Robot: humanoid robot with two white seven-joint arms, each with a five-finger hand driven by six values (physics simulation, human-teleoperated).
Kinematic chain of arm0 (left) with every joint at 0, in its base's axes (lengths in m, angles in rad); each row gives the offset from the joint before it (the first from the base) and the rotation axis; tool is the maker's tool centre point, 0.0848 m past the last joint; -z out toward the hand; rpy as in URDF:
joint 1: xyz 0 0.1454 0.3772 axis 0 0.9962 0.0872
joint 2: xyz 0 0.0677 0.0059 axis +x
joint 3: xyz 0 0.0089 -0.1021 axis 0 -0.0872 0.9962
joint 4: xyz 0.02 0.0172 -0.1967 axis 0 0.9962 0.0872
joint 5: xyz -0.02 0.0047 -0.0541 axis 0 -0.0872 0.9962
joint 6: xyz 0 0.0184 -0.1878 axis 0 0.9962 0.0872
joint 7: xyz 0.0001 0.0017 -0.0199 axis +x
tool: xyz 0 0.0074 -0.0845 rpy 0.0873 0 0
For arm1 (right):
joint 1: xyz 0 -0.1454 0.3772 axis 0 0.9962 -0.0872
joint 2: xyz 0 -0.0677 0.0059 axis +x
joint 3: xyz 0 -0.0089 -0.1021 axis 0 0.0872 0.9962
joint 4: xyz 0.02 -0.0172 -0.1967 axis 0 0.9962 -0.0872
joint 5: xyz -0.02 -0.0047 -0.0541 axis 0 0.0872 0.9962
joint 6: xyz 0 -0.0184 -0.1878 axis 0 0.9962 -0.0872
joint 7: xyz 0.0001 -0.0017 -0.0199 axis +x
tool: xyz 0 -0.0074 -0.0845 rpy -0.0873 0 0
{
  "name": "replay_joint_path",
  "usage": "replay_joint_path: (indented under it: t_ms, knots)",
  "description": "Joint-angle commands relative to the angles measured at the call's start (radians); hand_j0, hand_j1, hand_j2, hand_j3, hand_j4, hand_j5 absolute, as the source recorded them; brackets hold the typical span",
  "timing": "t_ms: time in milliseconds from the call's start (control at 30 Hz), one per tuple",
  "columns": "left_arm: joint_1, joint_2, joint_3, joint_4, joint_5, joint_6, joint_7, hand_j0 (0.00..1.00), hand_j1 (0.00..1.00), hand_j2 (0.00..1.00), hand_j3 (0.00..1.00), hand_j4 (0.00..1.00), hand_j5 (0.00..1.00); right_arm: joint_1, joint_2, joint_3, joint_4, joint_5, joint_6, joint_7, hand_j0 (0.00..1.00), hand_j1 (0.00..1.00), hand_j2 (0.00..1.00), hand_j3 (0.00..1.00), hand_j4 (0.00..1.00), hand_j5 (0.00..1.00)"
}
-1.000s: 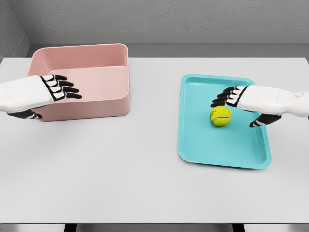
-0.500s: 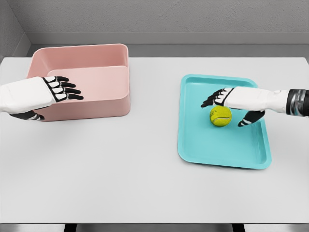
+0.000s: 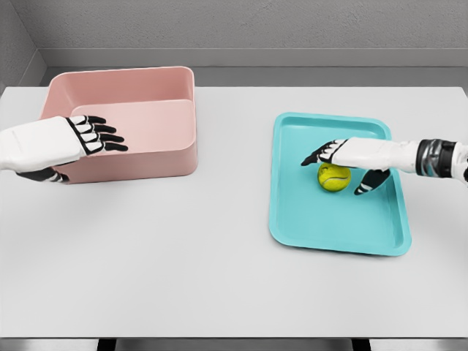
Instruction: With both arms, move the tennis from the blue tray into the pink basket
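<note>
Reaching in from the right, the right hand point(image 3: 342, 157) sits directly over the tennis ball point(image 3: 334, 178), which lies on the floor of the blue tray point(image 3: 333, 219), a little above the tray's middle. The dark fingers point(image 3: 316, 156) stretch out past the ball on its far side while the thumb point(image 3: 368, 183) drops down on the near right side, so the ball is bracketed between them, just under the palm. From where I stand the hand looks spread and not yet closed; I would call it open, with no grip made.

That is the relation the coming move turns on: the ball lies straight below the right hand, touching it or very nearly (I cannot tell which), so the fingers only need to curl in around it. A ball has no long axis to line up with, which makes the approach forgiving, though it could roll away across the smooth tray if nudged.

Well apart on the other side of the white table point(image 3: 219, 256), the left hand point(image 3: 84, 139) hovers at the near wall of the pink basket point(image 3: 146, 95), fingers relaxed and holding nothing. The right hand is plainly the nearer to the ball; the left is the nearer to the basket.
</note>
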Motion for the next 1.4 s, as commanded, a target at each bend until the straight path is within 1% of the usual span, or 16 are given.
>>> replay_joint_path:
  t_ms: [0, 100, 233, 367, 400, 533, 567, 600, 767, 867, 900, 1000, 1100, 1133, 1200, 1367]
  knots:
    - [0.0, 0.001, 0.001, -0.001, 0.006, 0.001, 0.001, 1.0, 1.0, 1.0, 1.0, 1.0, 1.0, 0.0, 0.014, 0.001, 0.008, -0.001, 0.002, 0.0, 1.0, 1.0, 1.0, 1.0, 1.0, 1.0]
    - [0.002, 0.002, 0.001, 0.0, 0.006, 0.001, 0.001, 1.0, 1.0, 1.0, 1.0, 1.0, 1.0, 0.0, 0.031, 0.001, 0.007, 0.01, 0.002, 0.0, 1.0, 1.0, 1.0, 1.0, 1.0, 1.0]
    - [0.0, 0.001, 0.001, 0.0, 0.007, 0.001, 0.001, 1.0, 1.0, 1.0, 1.0, 1.0, 1.0, 0.0, 0.032, 0.001, 0.008, 0.028, 0.002, 0.001, 1.0, 1.0, 1.0, 1.0, 1.0, 1.0]
    - [0.002, 0.001, 0.001, -0.001, 0.007, 0.001, 0.001, 1.0, 1.0, 1.0, 1.0, 1.0, 1.0, 0.0, 0.032, 0.001, 0.008, 0.031, 0.002, 0.001, 0.94, 0.94, 0.94, 0.94, 0.94, 0.94]
    - [0.0, 0.001, 0.001, -0.001, 0.007, 0.001, 0.001, 1.0, 1.0, 1.0, 1.0, 1.0, 1.0, 0.0, 0.032, 0.001, 0.008, 0.037, 0.002, 0.001, 0.9, 0.9, 0.9, 0.9, 0.9, 0.9]
    - [0.0, 0.001, 0.001, -0.001, 0.007, 0.001, 0.001, 1.0, 1.0, 1.0, 1.0, 1.0, 1.0, 0.002, 0.032, 0.001, 0.008, 0.042, 0.002, -0.002, 0.87, 0.87, 0.87, 0.87, 0.87, 0.87]
    - [0.0, 0.002, 0.001, -0.001, 0.007, 0.001, 0.001, 1.0, 1.0, 1.0, 1.0, 1.0, 1.0, 0.002, 0.032, 0.001, 0.008, 0.042, 0.002, 0.0, 0.83, 0.83, 0.83, 0.83, 0.83, 0.83]
    - [0.0, 0.001, 0.001, -0.001, 0.007, 0.001, 0.001, 1.0, 1.0, 1.0, 1.0, 1.0, 1.0, 0.002, 0.032, 0.001, 0.008, 0.048, 0.002, 0.0, 0.83, 0.83, 0.83, 0.83, 0.83, 0.83]
    - [0.0, 0.002, 0.001, -0.001, 0.007, 0.001, 0.001, 1.0, 1.0, 1.0, 1.0, 1.0, 1.0, 0.005, 0.032, -0.002, 0.008, 0.069, 0.002, -0.002, 0.72, 0.72, 0.72, 0.72, 0.72, 0.72]
    - [0.0, 0.002, 0.001, -0.001, 0.007, 0.001, 0.001, 1.0, 1.0, 1.0, 1.0, 1.0, 1.0, 0.006, 0.032, -0.002, 0.011, 0.071, 0.002, 0.0, 0.71, 0.71, 0.71, 0.71, 0.71, 0.71]
    - [0.0, 0.002, 0.001, -0.001, 0.007, 0.001, 0.001, 1.0, 1.0, 1.0, 1.0, 1.0, 1.0, 0.005, 0.032, -0.002, 0.021, 0.071, 0.002, -0.002, 0.69, 0.69, 0.69, 0.69, 0.69, 0.69]
    - [0.0, 0.002, 0.001, -0.001, 0.007, 0.001, 0.001, 1.0, 1.0, 1.0, 1.0, 1.0, 1.0, 0.005, 0.031, -0.002, 0.022, 0.071, 0.002, -0.002, 0.67, 0.67, 0.67, 0.67, 0.67, 0.67]
    - [0.0, 0.002, 0.001, -0.001, 0.007, 0.001, 0.001, 1.0, 1.0, 1.0, 1.0, 1.0, 1.0, 0.006, 0.032, -0.002, 0.022, 0.071, 0.002, 0.0, 0.64, 0.64, 0.64, 0.64, 0.64, 0.64]
    - [0.0, 0.002, 0.001, -0.001, 0.007, 0.001, 0.001, 1.0, 1.0, 1.0, 1.0, 1.0, 1.0, 0.006, 0.032, -0.002, 0.022, 0.071, 0.002, 0.0, 0.6, 0.6, 0.6, 0.6, 0.6, 0.6]
    - [0.0, 0.002, 0.001, -0.001, 0.007, 0.001, 0.001, 1.0, 1.0, 1.0, 1.0, 1.0, 1.0, 0.005, 0.031, -0.002, 0.019, 0.069, 0.002, 0.0, 0.57, 0.57, 0.57, 0.57, 0.57, 0.57]
    - [0.0, 0.002, 0.001, -0.001, 0.007, 0.001, 0.001, 1.0, 1.0, 1.0, 1.0, 1.0, 1.0, 0.002, 0.031, -0.012, 0.014, 0.068, 0.002, 0.0, 0.53, 0.53, 0.53, 0.53, 0.53, 0.53]
